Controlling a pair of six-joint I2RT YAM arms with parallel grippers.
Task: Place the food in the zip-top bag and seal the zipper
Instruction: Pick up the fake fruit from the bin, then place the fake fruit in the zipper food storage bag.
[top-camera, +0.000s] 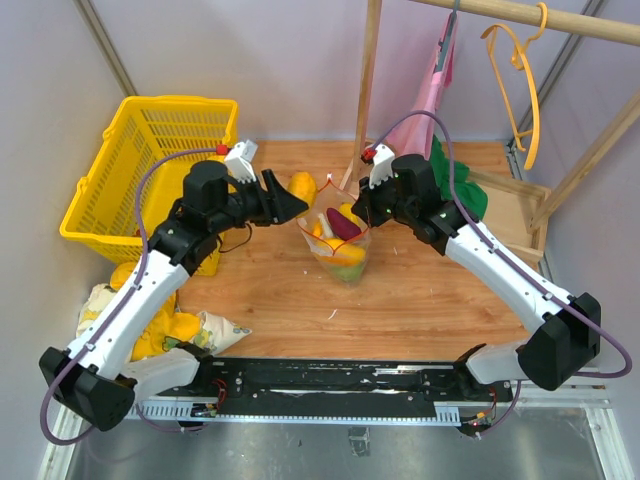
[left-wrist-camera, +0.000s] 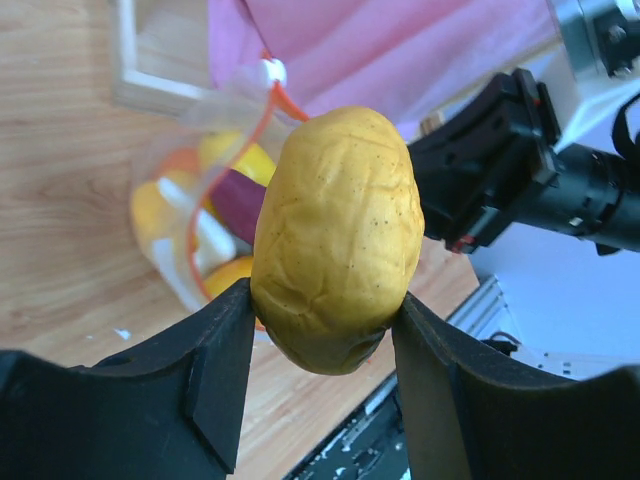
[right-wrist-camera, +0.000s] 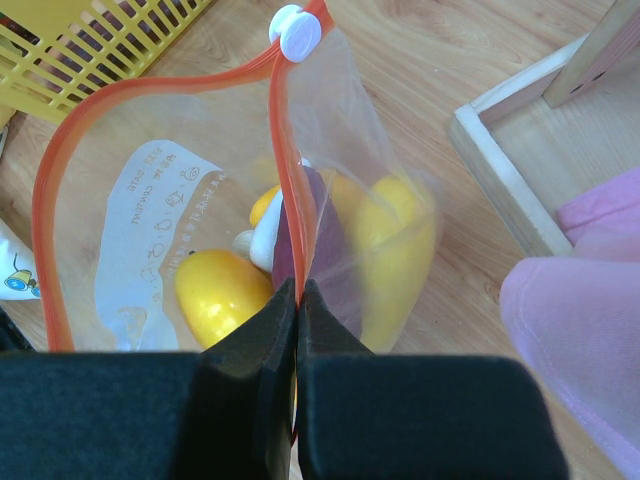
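Gaping, the clear zip-top bag (right-wrist-camera: 150, 200) is pinched at its orange-red zipper (right-wrist-camera: 40, 240) by the right fingers (right-wrist-camera: 400, 420); a wrinkled yellow potato (left-wrist-camera: 335, 240) is held by the left fingers (left-wrist-camera: 220, 390).

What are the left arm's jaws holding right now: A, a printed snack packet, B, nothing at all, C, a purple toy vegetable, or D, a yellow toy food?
D: in the left wrist view the left jaws clamp a lumpy yellow toy food from both sides, in front of the open zip-top bag.
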